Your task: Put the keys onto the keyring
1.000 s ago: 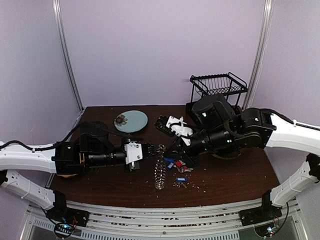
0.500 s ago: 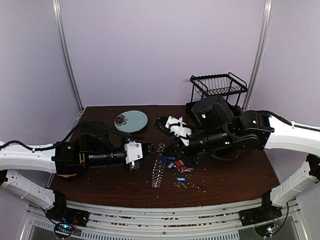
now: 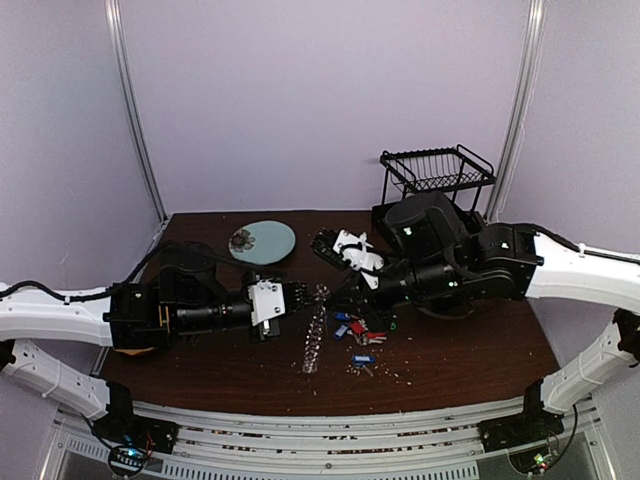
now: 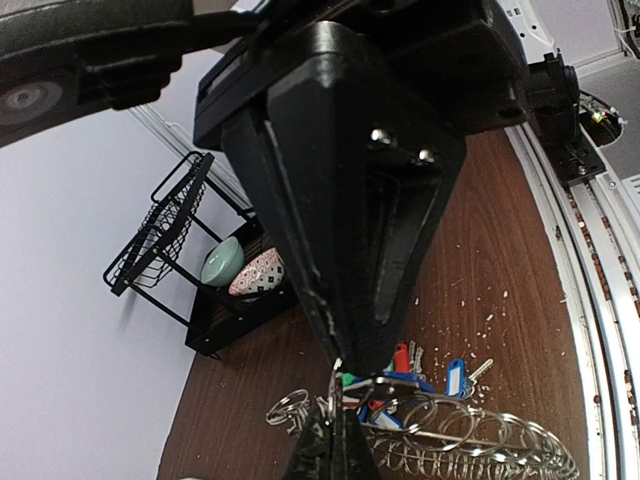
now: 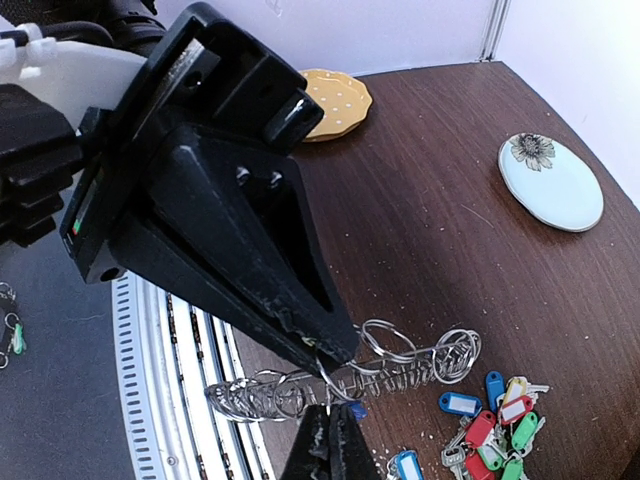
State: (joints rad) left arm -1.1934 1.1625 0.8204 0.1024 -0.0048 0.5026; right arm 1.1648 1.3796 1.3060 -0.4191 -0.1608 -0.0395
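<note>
Two arms on this one, and both meet over the dark brown wood table (image 3: 470,365) right at the top end of the keyring (image 3: 314,338). Biggest thing besides the arms is the black wire rack (image 3: 437,168), far back and to the right of the keyring. A pale round plate (image 3: 263,241) with a flower print sits back and to the left of it.

The keyring reads as a long string of thin silvery wire loops, kinda slinky-looking. Its long axis runs from the claws toward the near table edge; the high end is pinched up and the low end looks like it hangs free above the wood.

My left gripper (image 4: 340,392) is clenched on one loop at that high end. My right gripper (image 5: 328,386) is clamped on a loop too, coming in from the opposite side. So nothing's free to pick with yet.

What matters next: the keys (image 3: 358,328) are in a little heap just right of the keyring's middle. They're shiny metal with blue, red and green plastic tags. A lone blue-tagged key (image 3: 363,360) lies beside the low end. I'd say the right arm is nearer.
</note>
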